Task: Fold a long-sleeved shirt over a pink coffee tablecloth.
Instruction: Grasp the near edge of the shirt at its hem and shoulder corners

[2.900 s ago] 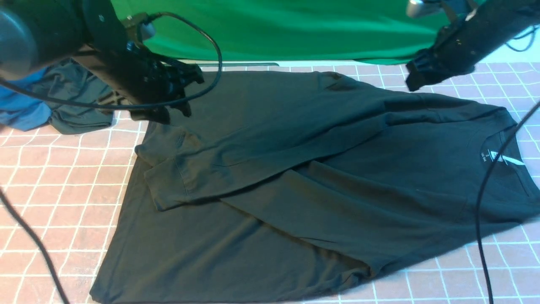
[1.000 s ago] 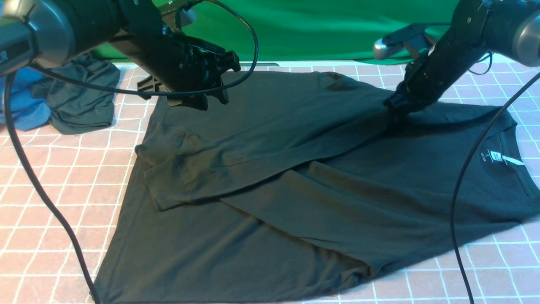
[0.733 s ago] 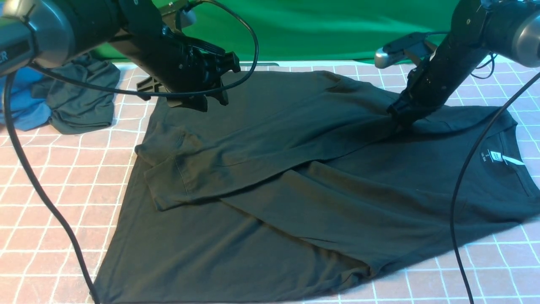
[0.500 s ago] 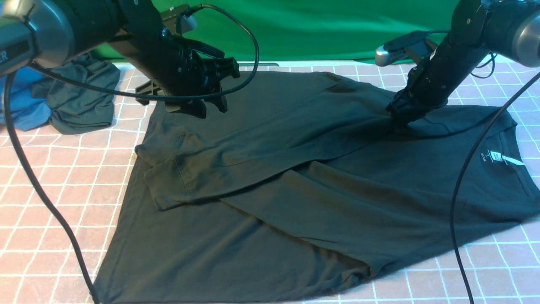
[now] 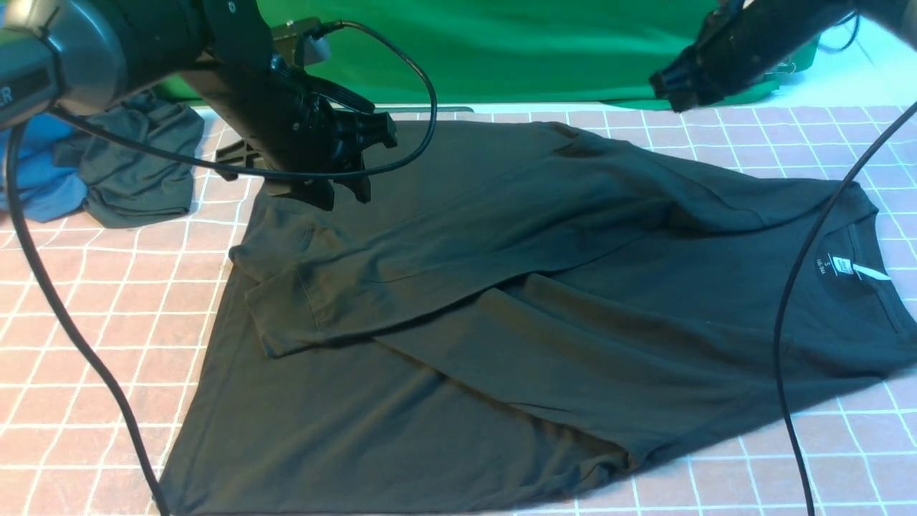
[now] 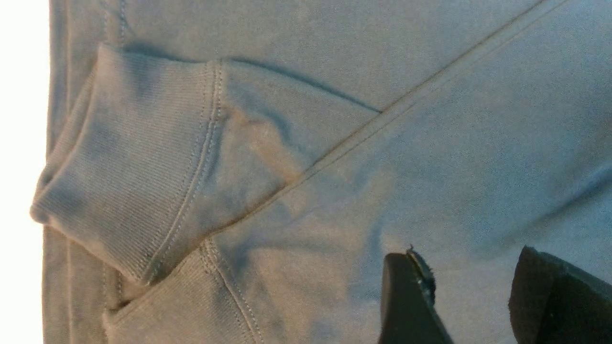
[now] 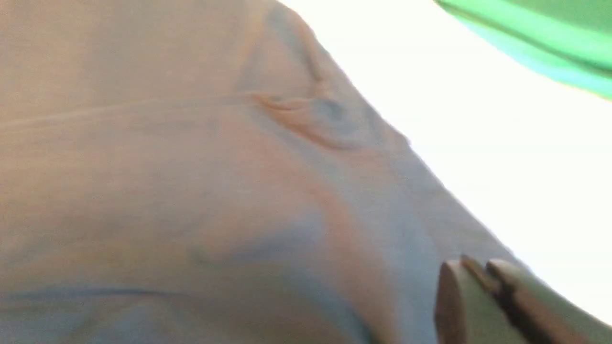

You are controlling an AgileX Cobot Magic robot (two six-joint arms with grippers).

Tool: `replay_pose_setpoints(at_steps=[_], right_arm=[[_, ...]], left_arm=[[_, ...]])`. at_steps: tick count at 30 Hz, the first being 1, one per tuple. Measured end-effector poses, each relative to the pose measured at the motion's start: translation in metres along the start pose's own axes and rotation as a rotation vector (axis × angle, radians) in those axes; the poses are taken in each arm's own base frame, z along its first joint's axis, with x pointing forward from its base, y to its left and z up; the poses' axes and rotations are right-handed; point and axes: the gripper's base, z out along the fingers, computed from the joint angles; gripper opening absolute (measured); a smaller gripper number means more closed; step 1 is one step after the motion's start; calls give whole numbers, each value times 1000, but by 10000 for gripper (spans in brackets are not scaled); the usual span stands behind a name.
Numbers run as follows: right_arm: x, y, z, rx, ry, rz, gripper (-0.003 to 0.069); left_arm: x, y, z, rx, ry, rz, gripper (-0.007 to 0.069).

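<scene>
- Shirt (image 5: 501, 301) lies spread on the tablecloth (image 5: 86, 322), sleeves folded across.
- Left gripper (image 5: 342, 192), jaws apart, hovers over its 10 o'clock edge.
- Right gripper (image 5: 670, 89), jaws closed and empty, hangs at 1 o'clock.

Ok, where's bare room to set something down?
Left of the shirt, nearer than the grey-green garment: bare tablecloth. Also the near right corner, and the far right strip by the green cloth. Crowded far left, around the left gripper.

Front view: raised, facing forward and down across the long-sleeved shirt (image 5: 501, 287) on the pink coffee tablecloth (image 5: 93, 308). Left wrist view: close above a sleeve cuff (image 6: 129, 162). Right wrist view: close, oblique, blurred. All three share the long-sleeved shirt.
</scene>
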Motion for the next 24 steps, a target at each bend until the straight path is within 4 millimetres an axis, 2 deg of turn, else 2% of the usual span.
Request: replay_pose_setpoints(at_steps=[5,8,13,17,21,24], right_arm=[[24,8,37,-77,178,10,40],[32,20,51,-108,233,-15,40],[35,36,61,-135,248,-33,40],[40,36,69,-140,269,-32,40],[39,36,68,-138,266,-32,40],[32,37,56,-134,238,-36,40]], left_arm=[[1,0,0,-1,6,0,323],[2,0,0,-2,23,-2,323],[13,2,-1,-27,145,-1,323],[22,4,-3,-48,239,0,320],[28,5,-5,-54,310,10,315],[38,2,0,-2,357,-3,298]])
